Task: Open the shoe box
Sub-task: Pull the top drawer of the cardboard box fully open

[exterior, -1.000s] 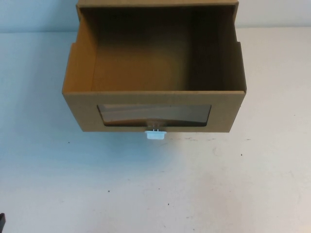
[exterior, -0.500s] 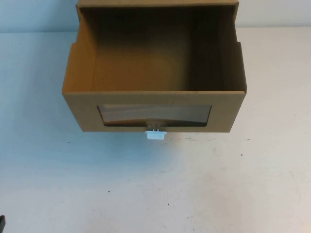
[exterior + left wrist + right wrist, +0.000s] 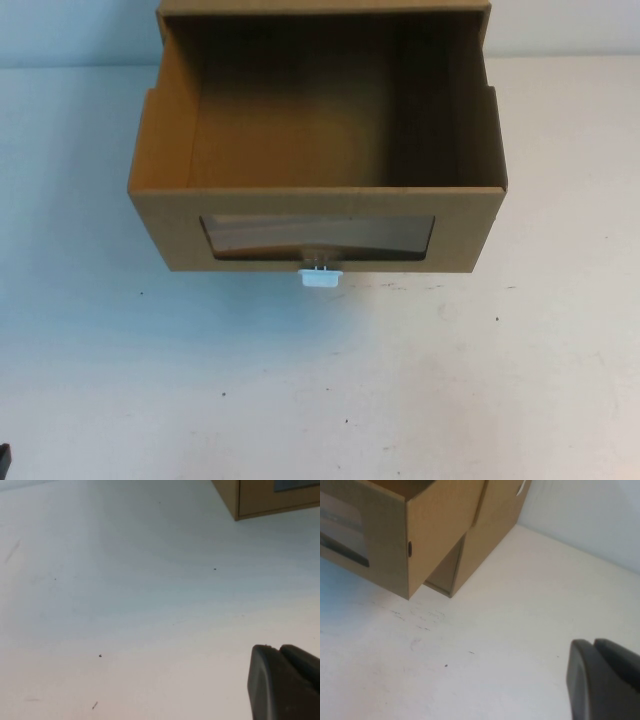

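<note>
At the far middle of the white counter (image 3: 320, 400) sits the cardboard shoe box (image 3: 315, 200), a drawer-type box standing open. Its drawer (image 3: 160, 150) is slid out of the outer sleeve (image 3: 325, 7), which shows only at the back edge of the high view. The long axis of the box runs from the far side of the counter toward the robot, and the drawer's front panel faces the robot squarely. That panel has a wide clear window (image 3: 318, 236), and a small white pull tab (image 3: 321, 279) sticks out at the middle of its lower edge, pointing at the robot. The drawer's open top faces up, showing its bare cardboard floor and walls.

Neither arm touches the box. The left pincer (image 3: 279, 652) hangs over bare counter off the box's left near corner (image 3: 260, 497), well apart from it, its dark fingers pressed together and clenched on nothing. The right pincer (image 3: 594, 647) hangs over the counter on the box's right side, also well clear, fingers together, holding nothing. From there the drawer's side wall (image 3: 440, 525) can be seen projecting out of the sleeve (image 3: 492, 525).
</note>
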{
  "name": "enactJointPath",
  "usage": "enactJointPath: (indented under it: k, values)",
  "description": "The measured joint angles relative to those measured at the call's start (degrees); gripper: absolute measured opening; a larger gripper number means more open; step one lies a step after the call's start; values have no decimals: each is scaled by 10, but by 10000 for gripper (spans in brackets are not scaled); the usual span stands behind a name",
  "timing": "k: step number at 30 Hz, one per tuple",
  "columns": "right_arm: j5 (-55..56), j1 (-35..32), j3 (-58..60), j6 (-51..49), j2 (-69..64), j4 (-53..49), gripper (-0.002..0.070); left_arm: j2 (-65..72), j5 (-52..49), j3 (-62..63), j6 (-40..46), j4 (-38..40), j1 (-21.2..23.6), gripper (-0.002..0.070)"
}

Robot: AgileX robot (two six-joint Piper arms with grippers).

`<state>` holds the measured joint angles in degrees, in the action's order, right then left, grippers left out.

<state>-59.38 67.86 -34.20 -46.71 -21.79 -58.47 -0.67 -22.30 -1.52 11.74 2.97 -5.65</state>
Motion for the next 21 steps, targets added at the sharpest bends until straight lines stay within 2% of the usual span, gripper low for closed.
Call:
enactJointPath:
  k: [4, 7, 14, 18, 21]
  values:
    - [17, -38, 0, 0, 20, 2, -13, 0, 0, 0, 0, 0, 0, -6]
    - [44, -122, 0, -12, 43, 30, -13, 0, -1, 0, 0, 0, 0, -6]
    - [153, -385, 0, -41, 117, 214, -13, 0, -2, 0, 0, 0, 0, -6]
    - [190, -476, 0, -42, 128, 283, -13, 0, -2, 0, 0, 0, 0, -6]
    - [218, -507, 0, -42, 124, 316, -13, 0, -2, 0, 0, 0, 0, -6]
